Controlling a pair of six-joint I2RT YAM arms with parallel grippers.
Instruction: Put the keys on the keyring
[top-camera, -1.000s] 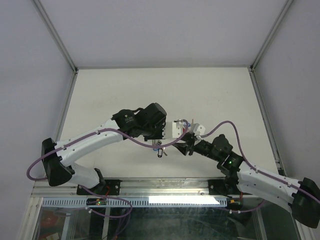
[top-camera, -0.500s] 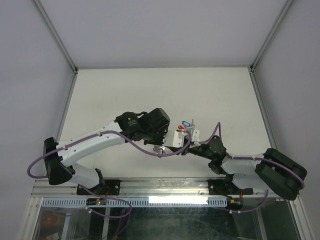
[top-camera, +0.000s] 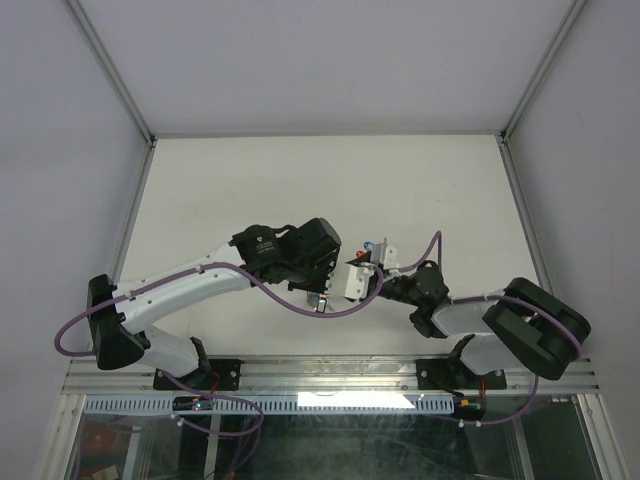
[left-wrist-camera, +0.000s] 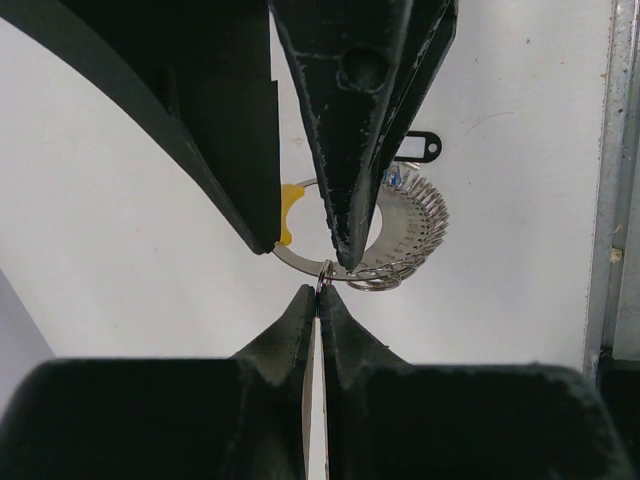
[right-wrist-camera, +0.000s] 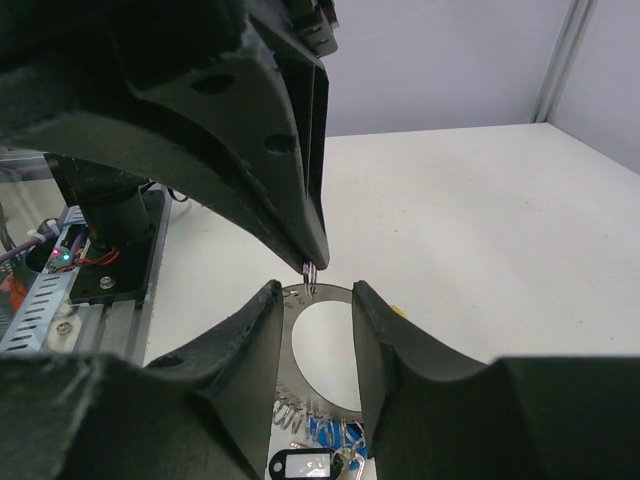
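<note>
The keyring (left-wrist-camera: 405, 258) is a thin silvery ring with a yellow arc (left-wrist-camera: 289, 214). It hangs from the tips of my left gripper, with the jaws of my right gripper (right-wrist-camera: 315, 290) still open near it. Several keys with blue tags (right-wrist-camera: 330, 436) and one with a black tag (right-wrist-camera: 305, 464) hang from its lower part. My left gripper (left-wrist-camera: 319, 290) is shut on a thin bit of metal at the keyring's rim. In the top view the two grippers meet tip to tip near the table's front middle, left gripper (top-camera: 322, 288) beside right gripper (top-camera: 360, 276).
The white table (top-camera: 250, 190) has grey walls behind and on both sides. A metal rail (top-camera: 330, 375) runs along the near edge, and the right arm's elbow (top-camera: 530, 335) is folded close to it. A purple cable (top-camera: 290, 295) loops under the left wrist.
The right arm has folded, its elbow swinging inward, and its jaws have narrowed near the keyring. The left gripper has shifted slightly right.
</note>
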